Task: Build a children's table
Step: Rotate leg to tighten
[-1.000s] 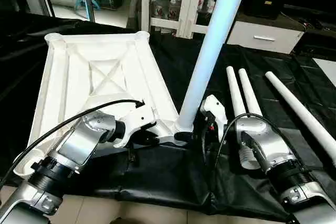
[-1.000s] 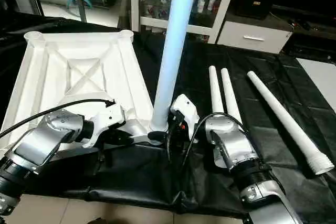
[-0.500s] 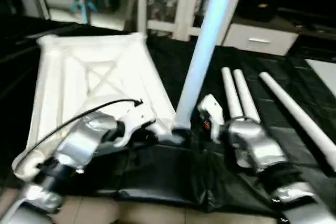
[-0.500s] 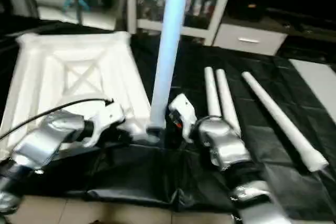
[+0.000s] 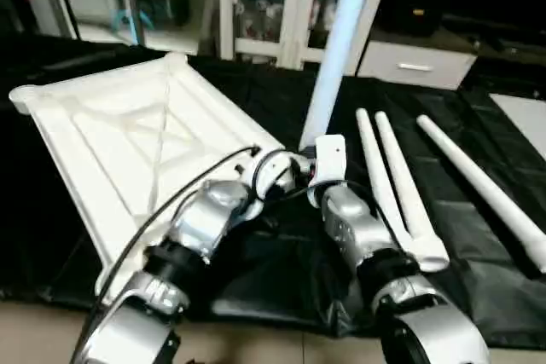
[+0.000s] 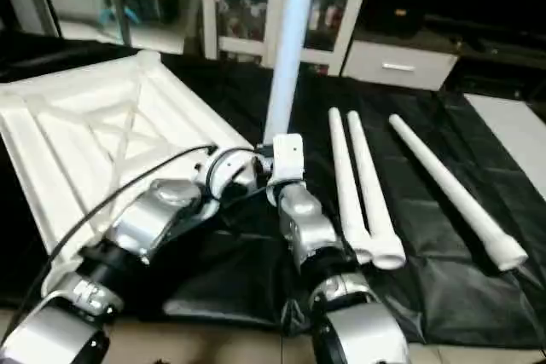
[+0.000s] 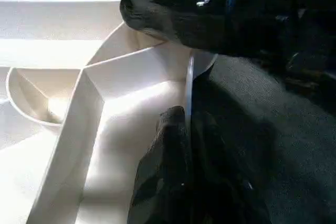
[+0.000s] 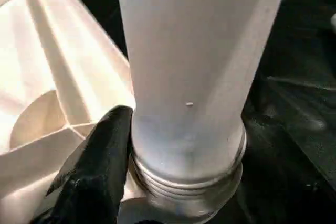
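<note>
Nearest, both silver forearms converge on one corner of the white plastic rectangular tabletop (image 5: 128, 138), which lies ribbed side up on the black cloth (image 5: 281, 270).

Left gripper (image 7: 185, 124): black fingers pinched shut on the thin edge of the tabletop's rim by that corner, judged to be steadying the slab.

Right gripper (image 5: 328, 159): at the foot of the standing white tube leg (image 5: 334, 57). One black finger (image 8: 100, 166) lies against the tube just above its threaded end; the other is on its right side, so the two clasp the tube between them.

Key relation: the standing leg's long axis runs close to upright, leaning slightly, threads seated at the round corner socket (image 8: 157, 208) directly ahead of the right gripper. Screwing home likely falls to the right arm, turning about that axis.

Farther right, three loose white tube legs (image 5: 401, 185) lie on the cloth, long axes running away from the robot. Beyond stands a white glass-fronted cabinet (image 5: 281, 6).
</note>
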Tool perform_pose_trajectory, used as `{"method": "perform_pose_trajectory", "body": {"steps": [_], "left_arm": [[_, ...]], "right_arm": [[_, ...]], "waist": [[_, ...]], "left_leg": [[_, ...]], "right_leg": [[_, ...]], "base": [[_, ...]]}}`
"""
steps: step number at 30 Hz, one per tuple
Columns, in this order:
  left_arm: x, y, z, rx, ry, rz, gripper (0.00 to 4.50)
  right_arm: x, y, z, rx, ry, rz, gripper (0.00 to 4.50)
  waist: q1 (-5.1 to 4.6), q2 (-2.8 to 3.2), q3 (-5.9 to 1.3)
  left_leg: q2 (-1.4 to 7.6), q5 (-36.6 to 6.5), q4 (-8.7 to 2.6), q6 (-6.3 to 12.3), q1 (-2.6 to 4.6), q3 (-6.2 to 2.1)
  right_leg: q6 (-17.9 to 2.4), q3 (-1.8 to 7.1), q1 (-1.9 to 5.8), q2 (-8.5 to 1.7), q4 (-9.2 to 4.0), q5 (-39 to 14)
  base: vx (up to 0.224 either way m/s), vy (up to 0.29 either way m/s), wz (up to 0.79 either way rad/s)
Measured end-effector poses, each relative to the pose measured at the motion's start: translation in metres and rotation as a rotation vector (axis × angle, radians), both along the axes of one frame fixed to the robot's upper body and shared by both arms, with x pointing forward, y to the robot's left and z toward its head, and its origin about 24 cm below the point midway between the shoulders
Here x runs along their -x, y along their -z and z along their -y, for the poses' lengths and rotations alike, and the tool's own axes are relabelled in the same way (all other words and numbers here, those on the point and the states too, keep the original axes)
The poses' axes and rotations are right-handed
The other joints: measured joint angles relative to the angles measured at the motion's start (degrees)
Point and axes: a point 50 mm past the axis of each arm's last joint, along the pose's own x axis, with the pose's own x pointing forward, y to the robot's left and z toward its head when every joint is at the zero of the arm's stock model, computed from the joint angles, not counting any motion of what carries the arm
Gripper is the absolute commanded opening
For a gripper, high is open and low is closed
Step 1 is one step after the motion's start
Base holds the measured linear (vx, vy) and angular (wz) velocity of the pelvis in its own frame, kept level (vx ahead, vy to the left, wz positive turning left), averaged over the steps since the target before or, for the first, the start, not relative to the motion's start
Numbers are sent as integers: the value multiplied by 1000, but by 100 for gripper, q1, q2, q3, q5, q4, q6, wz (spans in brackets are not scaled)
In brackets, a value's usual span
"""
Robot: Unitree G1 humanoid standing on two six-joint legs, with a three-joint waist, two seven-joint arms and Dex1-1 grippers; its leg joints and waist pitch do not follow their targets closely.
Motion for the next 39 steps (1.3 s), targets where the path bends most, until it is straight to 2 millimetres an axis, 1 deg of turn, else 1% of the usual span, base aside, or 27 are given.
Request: {"method": "perform_pose_trajectory", "body": {"steps": [2, 5, 6, 7, 9, 10, 11, 12, 13, 15, 18, 22, 23, 24, 26, 28, 29, 30, 32, 33, 34, 35, 36, 38, 39], "left_arm": [[-1, -1, 1, 5, 7, 16, 0], [-2, -4, 2, 19, 24, 55, 0], [-2, -5, 3, 25, 32, 71, 0], [-2, -6, 3, 28, 37, 80, 0], [-2, -7, 5, 33, 47, 94, 0], [-4, -7, 2, 25, 31, 109, 0], [-7, -8, -4, 13, 6, 124, 0], [-10, -9, -10, 2, -23, 136, 0], [-12, -10, -12, -1, -33, 142, 0], [-14, -10, -15, -5, -43, 150, 0], [-16, -10, -16, -8, -47, 162, 0], [-17, -9, -13, 9, -48, 178, 0], [-17, -9, -13, 26, -55, 174, 28], [-17, -10, -13, 47, -62, 167, 28], [-18, -11, -14, 102, -77, 156, 59], [-19, -16, -13, 153, -81, 177, 71], [-20, -18, -13, 167, -82, 195, 71], [-21, -21, -13, 177, -80, 213, 88], [-22, -24, -14, 182, -83, 234, 105], [-23, -27, -17, 190, -97, 248, 111], [-23, -32, -20, 200, -103, 268, 132], [-24, -39, -25, 216, -104, 289, 132], [-24, -50, -35, 225, -96, 320, 132], [-24, -65, -52, 206, -90, 360, 148], [-24, -70, -63, 187, -96, 372, 148]], "right_arm": [[-1, -1, 1, -10, 6, 12, 268], [-2, -4, 4, -27, 8, 45, 268], [-2, -4, 7, -30, 7, 58, 303], [-2, -5, 9, -31, 6, 71, 303], [-1, -5, 13, -31, 2, 95, 337], [1, -5, 13, -27, -17, 113, 340], [2, -7, 11, -29, -30, 133, 340], [4, -7, 11, -25, -47, 154, 359], [5, -7, 14, -14, -45, 159, 371], [6, -8, 29, 29, -29, 180, 380], [9, -10, 46, 63, -9, 189, 380], [19, -9, 59, 83, -2, 184, 380], [21, -10, 61, 83, -6, 183, 380], [23, -10, 62, 84, -12, 180, 380], [26, -12, 65, 85, -11, 184, 380], [26, -15, 65, 82, -16, 184, 380], [27, -18, 64, 79, -20, 187, 380], [27, -20, 63, 76, -27, 189, 380], [29, -23, 61, 70, -41, 199, 380], [31, -24, 59, 66, -60, 204, 380], [32, -25, 56, 62, -86, 207, 380], [34, -25, 52, 57, -121, 206, 380], [36, -27, 48, 52, -160, 213, 380], [37, -29, 44, 46, -203, 218, 380], [37, -31, 44, 45, -223, 222, 380]], "waist": [[16, 0, 2], [62, 0, 2], [78, 1, 2], [102, 3, 3], [134, 18, 13], [120, 16, 15], [68, 13, 17], [4, -1, 26], [-15, -8, 29], [-11, -9, 31], [-4, -1, 35], [6, 14, 43], [13, 17, 46], [11, 23, 51], [18, 17, 57], [34, 11, 61], [40, 11, 61], [44, 10, 61], [48, 10, 61], [48, 11, 62], [43, 12, 62], [27, 12, 64], [3, 14, 66], [-6, 17, 68], [-1, 20, 70]], "left_leg": [[1, 0, -3, 0, -10, 1], [4, 2, -3, 1, -74, 3], [13, 3, -5, 2, -96, 9], [17, 14, -9, 16, -101, 11], [19, 47, -13, 37, -106, 15], [19, 47, -11, 38, -107, 19], [19, 46, -8, 39, -105, 20], [18, 46, -8, 39, -107, 20], [17, 45, -8, 39, -108, 20], [15, 42, -8, 43, -109, 21], [17, 43, -13, 41, -104, 21], [17, 44, -13, 41, -102, 20], [17, 44, -12, 41, -103, 20], [16, 44, -11, 41, -103, 20], [17, 44, -11, 41, -108, 19], [17, 43, -11, 41, -112, 18], [17, 42, -13, 42, -117, 17], [17, 40, -13, 45, -118, 18], [17, 37, -14, 50, -122, 18], [17, 36, -14, 51, -125, 18], [18, 36, -15, 51, -126, 18], [19, 36, -15, 52, -125, 18], [22, 36, -16, 51, -124, 18], [23, 37, -16, 49, -118, 18], [22, 38, -16, 48, -117, 19]], "right_leg": [[5, 0, -5, 0, 1, 3], [29, 2, -63, 1, 15, 33], [1, 0, -85, 3, 21, 51], [-1, -1, -90, 7, 23, 48], [-1, -2, -92, 9, 22, 41], [0, 1, -92, 9, 19, 41], [1, 5, -92, 9, 16, 42], [3, 7, -93, 10, 12, 44], [4, 7, -93, 9, 7, 45], [5, 9, -93, 8, 3, 44], [6, 8, -93, 10, 6, 42], [8, 9, -92, 10, 7, 44], [9, 9, -92, 10, 6, 44], [10, 10, -92, 10, 6, 45], [10, 9, -95, 10, 6, 45], [9, 8, -95, 11, 1, 45], [9, 8, -96, 11, -6, 45], [9, 7, -96, 11, -10, 44], [10, 6, -96, 11, -16, 44], [9, 4, -96, 11, -19, 44], [9, 4, -97, 11, -19, 44], [9, 4, -98, 12, -19, 44], [9, 2, -99, 14, -17, 44], [6, 2, -99, 14, -11, 42], [6, 4, -98, 14, -10, 42]], "base": [[0, 0, 0], [0, 0, 0], [0, 0, 0], [0, 0, 0], [0, 0, 0], [0, 0, 0], [0, 0, 0], [0, 0, 0], [0, 0, 0], [0, 0, 0], [0, 0, 0], [0, 0, 0], [0, 0, 0], [0, 0, 0], [0, 0, 0], [0, 0, 0], [0, 0, 0], [0, 0, 0], [0, 0, 0], [0, 0, 0], [0, 0, 0], [0, 0, 0], [0, 0, 0], [0, 0, 0], [0, 0, 0]]}}
